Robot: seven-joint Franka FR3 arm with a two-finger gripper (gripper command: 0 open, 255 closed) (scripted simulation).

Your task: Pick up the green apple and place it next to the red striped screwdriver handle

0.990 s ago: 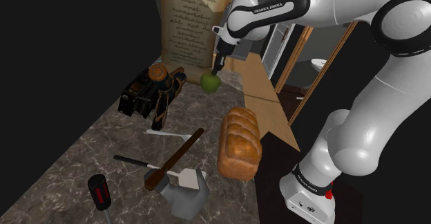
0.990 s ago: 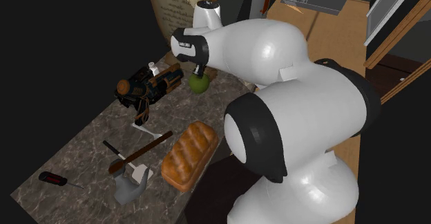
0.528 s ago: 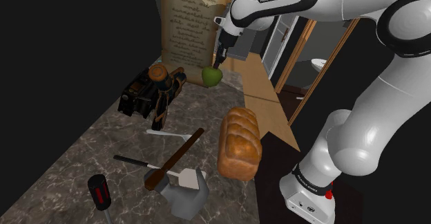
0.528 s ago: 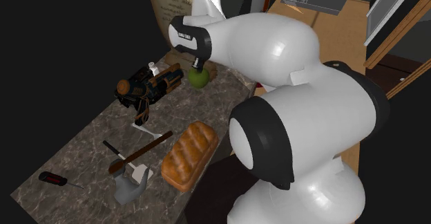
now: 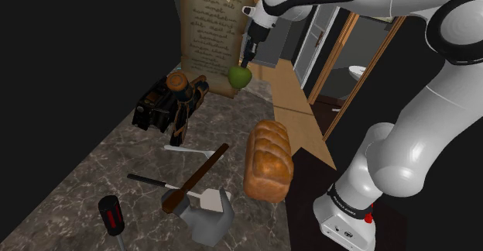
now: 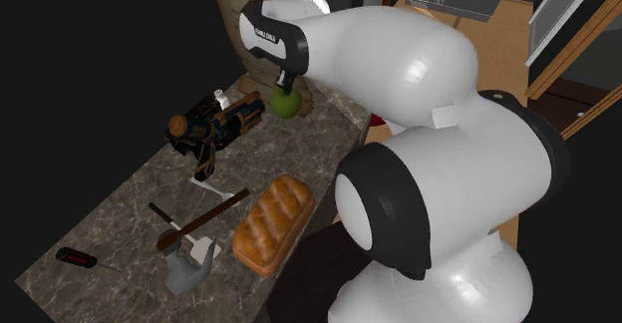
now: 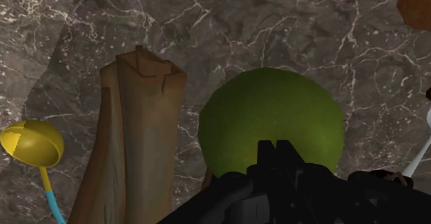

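The green apple (image 5: 240, 77) is hanging just above the far end of the counter (image 5: 93, 183), in front of the lower edge of a tall parchment sheet (image 5: 207, 32) covered in writing. The gripper (image 5: 245, 65) is pinching it from above. In the wrist view the black fingers (image 7: 266, 153) are pressing close together on the apple's (image 7: 273, 119) upper side, so the gripper is clamping a narrow part near the crown rather than spanning the full width.

The apple is looking round, smooth and matte, with a slightly mottled skin. It is probably light and firm, but the curved skin is likely slippery, and so shallow a hold could let it swing or roll out. A grip across its widest part would be safer.

The red and black striped screwdriver handle (image 5: 112, 214) is lying well apart from it, at the near left corner in the shoulder view.

Between the two, a crusty brown loaf (image 5: 268, 160) is lying on the shoulder view's right. A wooden-handled hammer (image 5: 197, 180) is crossing the middle, and a blocky grey piece (image 5: 207, 220) is sitting near it. A dark, angular gadget (image 5: 170, 102) is resting just left of the apple. The counter is showing dark veined stone.
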